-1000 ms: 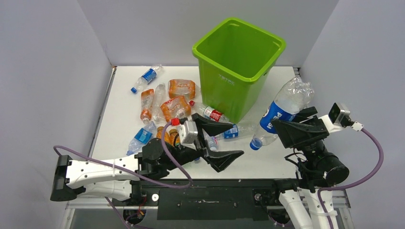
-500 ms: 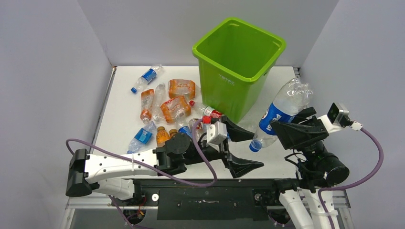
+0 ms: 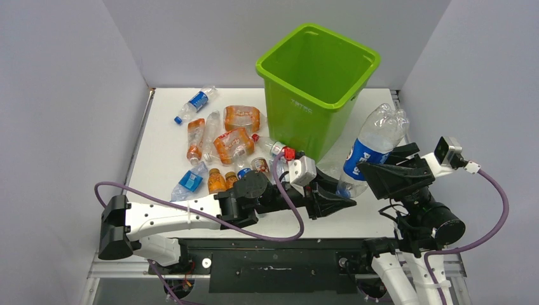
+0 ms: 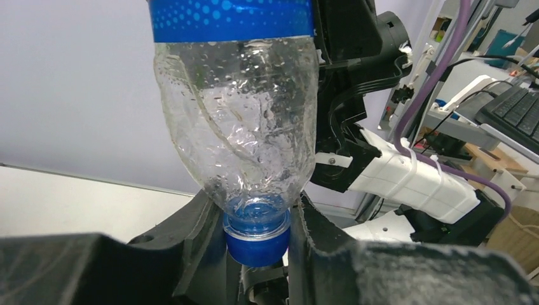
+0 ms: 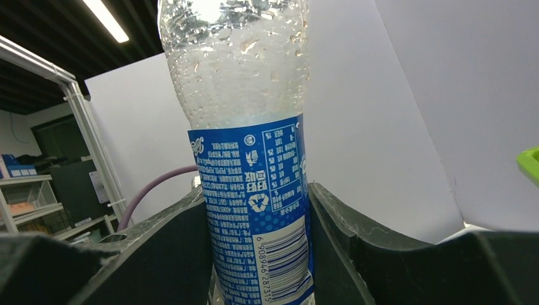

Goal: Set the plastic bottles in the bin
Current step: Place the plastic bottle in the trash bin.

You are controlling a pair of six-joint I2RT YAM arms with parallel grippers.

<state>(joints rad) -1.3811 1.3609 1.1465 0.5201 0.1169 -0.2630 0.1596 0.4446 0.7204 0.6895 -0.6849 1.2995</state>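
Observation:
A large crushed clear plastic bottle (image 3: 375,143) with a blue label hangs cap-down in the air, right of the lime-green bin (image 3: 305,114). My right gripper (image 3: 372,171) is shut on its labelled middle (image 5: 254,210). My left gripper (image 3: 342,192) reaches across from the left. It is shut on the bottle's blue cap and neck (image 4: 256,238), with a finger pressed against each side. Several other crushed bottles (image 3: 232,145), with orange, red and blue labels, lie on the white table left of the bin.
A small blue-labelled bottle (image 3: 197,101) lies apart at the back left of the table (image 3: 165,152). Grey walls close in the left, back and right sides. The bin's rim (image 5: 529,162) shows at the right edge of the right wrist view.
My left arm has swung right from the bottle pile to the hanging bottle, and its wide-open jaws have closed on the cap. The right gripper still holds the bottle.

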